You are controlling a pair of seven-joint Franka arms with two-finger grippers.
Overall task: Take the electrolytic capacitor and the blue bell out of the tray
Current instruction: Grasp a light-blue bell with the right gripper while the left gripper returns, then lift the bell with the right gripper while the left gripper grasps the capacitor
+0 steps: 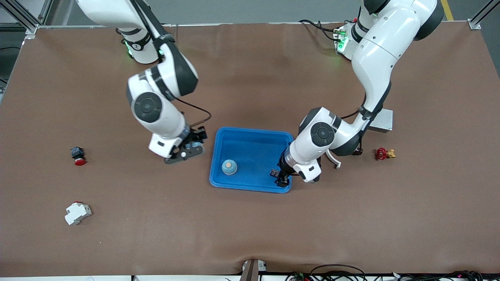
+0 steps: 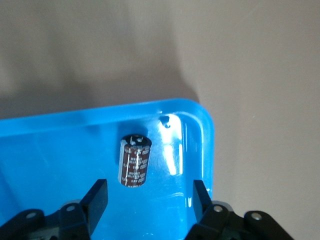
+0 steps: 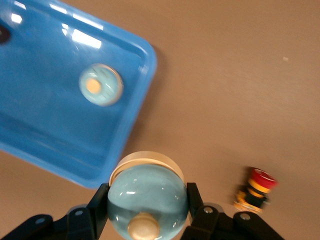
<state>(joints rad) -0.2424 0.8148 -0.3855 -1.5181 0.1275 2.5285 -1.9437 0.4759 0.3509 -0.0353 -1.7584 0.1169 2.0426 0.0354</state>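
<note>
Two bells, one capacitor, one blue tray

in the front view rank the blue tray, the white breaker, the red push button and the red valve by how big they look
1. blue tray
2. white breaker
3. red push button and red valve: they look about alike, so unranked.

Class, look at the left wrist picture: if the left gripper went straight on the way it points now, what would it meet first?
Most likely the capacitor, which lies just ahead between the open fingers of the left gripper, and under it the floor of the blue tray. Depth is unclear, so it may reach the tray floor beside it.
</note>
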